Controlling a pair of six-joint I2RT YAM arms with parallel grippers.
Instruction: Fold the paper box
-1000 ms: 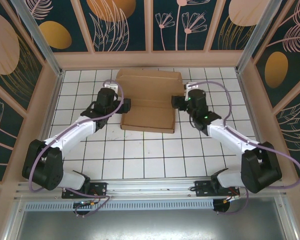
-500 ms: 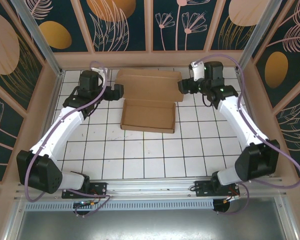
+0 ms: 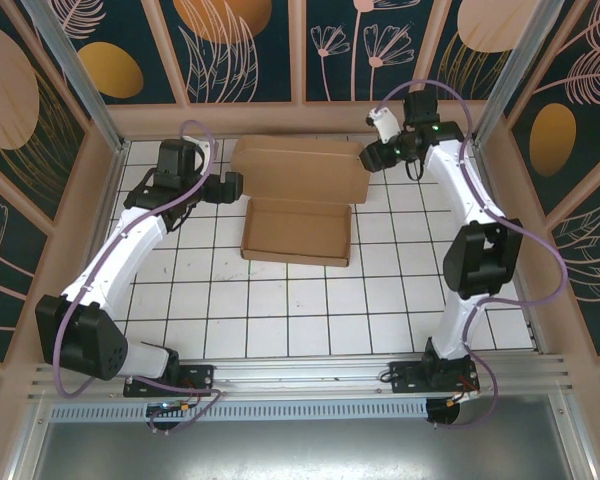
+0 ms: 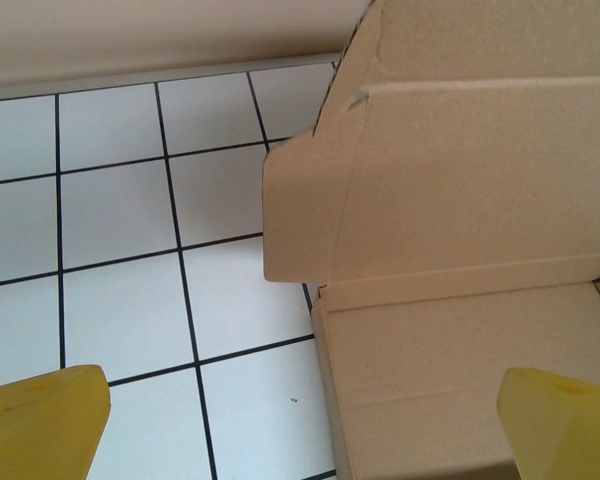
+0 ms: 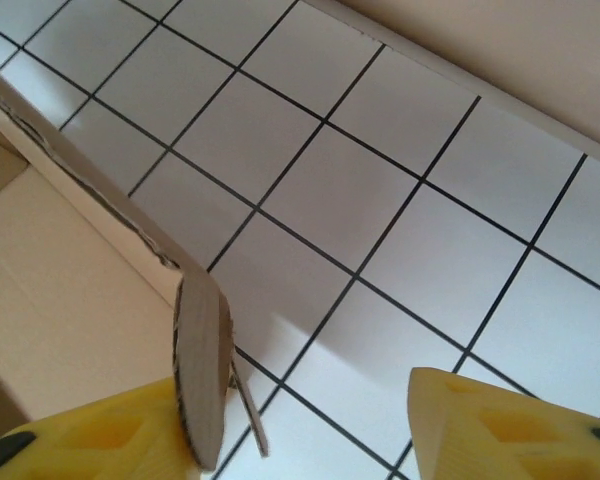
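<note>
At the far middle of the tiled table [image 3: 280, 300] lies the box [image 3: 298, 205], its tray formed and its lid lying open toward the back wall. The left gripper [image 3: 232, 187] hangs just beside the lid's left tab [image 4: 305, 215], with its fingers [image 4: 40, 415] spread wide and holding nothing. The right gripper [image 3: 370, 158] is at the lid's far right corner. Its fingers [image 5: 480, 420] stand apart with the right tab [image 5: 202, 380] close against one of them and the other well clear, so nothing is clamped. If only that side lifts, the lid would likely twist, or the light, unheld tray could skid across the tiles. A pinch on the thin tab alone could crease or tear it. Both wrist views show the fingertips near the bottom edge, but actual contact with the tab cannot be told. From above the right jaws are too small and dark to make out.
</note>
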